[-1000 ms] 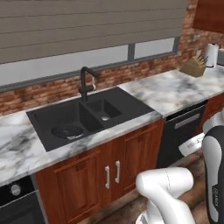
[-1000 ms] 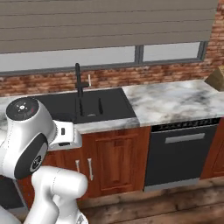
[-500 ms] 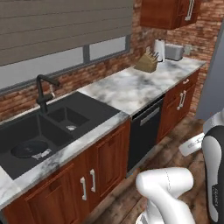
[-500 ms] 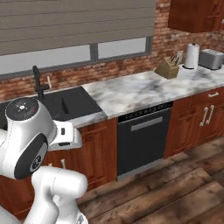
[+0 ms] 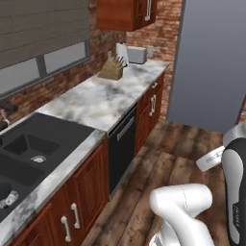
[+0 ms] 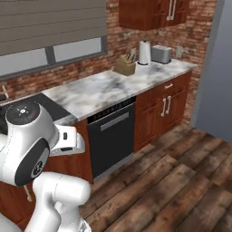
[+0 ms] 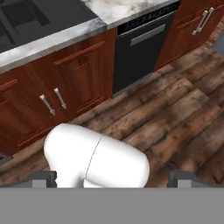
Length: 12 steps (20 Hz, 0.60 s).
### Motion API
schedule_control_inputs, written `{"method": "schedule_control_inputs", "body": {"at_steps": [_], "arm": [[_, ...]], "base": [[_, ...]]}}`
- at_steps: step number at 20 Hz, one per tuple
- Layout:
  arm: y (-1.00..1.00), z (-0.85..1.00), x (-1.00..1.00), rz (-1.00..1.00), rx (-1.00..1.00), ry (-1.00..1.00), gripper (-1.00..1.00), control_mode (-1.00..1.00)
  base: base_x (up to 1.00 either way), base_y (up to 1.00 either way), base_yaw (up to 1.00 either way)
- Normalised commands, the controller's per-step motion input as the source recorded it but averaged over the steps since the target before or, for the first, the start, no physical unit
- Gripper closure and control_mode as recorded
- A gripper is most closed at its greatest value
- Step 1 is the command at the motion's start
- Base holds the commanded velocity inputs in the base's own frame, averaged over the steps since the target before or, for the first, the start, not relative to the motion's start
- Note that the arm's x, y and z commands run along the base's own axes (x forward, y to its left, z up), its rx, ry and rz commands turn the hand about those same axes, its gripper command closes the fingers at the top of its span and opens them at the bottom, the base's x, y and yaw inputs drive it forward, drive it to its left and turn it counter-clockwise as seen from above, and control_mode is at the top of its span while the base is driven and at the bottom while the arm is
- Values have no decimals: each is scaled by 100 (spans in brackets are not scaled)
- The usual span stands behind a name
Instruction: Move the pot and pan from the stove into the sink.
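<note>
The gripper [image 7: 112, 183] hangs above the wooden floor [image 7: 175, 118], fingers spread wide and empty. The sink [image 5: 33, 149] sits partway along the counter.

The sink [image 5: 29, 144] is matt charcoal, set in a polished grey-white marble counter [image 5: 103, 98]. Cabinet doors [image 7: 83, 74] are reddish-brown wood with slim metal handles. The dishwasher front [image 6: 111, 138] is glossy black. Wall [image 6: 124, 38] is rough red brick; floor [image 6: 181, 181] is dark wood planks.
</note>
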Motion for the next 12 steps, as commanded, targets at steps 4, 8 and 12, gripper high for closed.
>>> {"method": "schedule_control_inputs", "body": {"at_steps": [4, 8, 12], "arm": [[0, 0, 0, 0, 0, 0, -100, 100], [0, 0, 0, 0, 0, 0, -100, 100], [0, 0, 0, 0, 0, 0, -100, 100]], "base": [[2, -20, -49], [2, -20, -49], [2, -20, -49]]}}
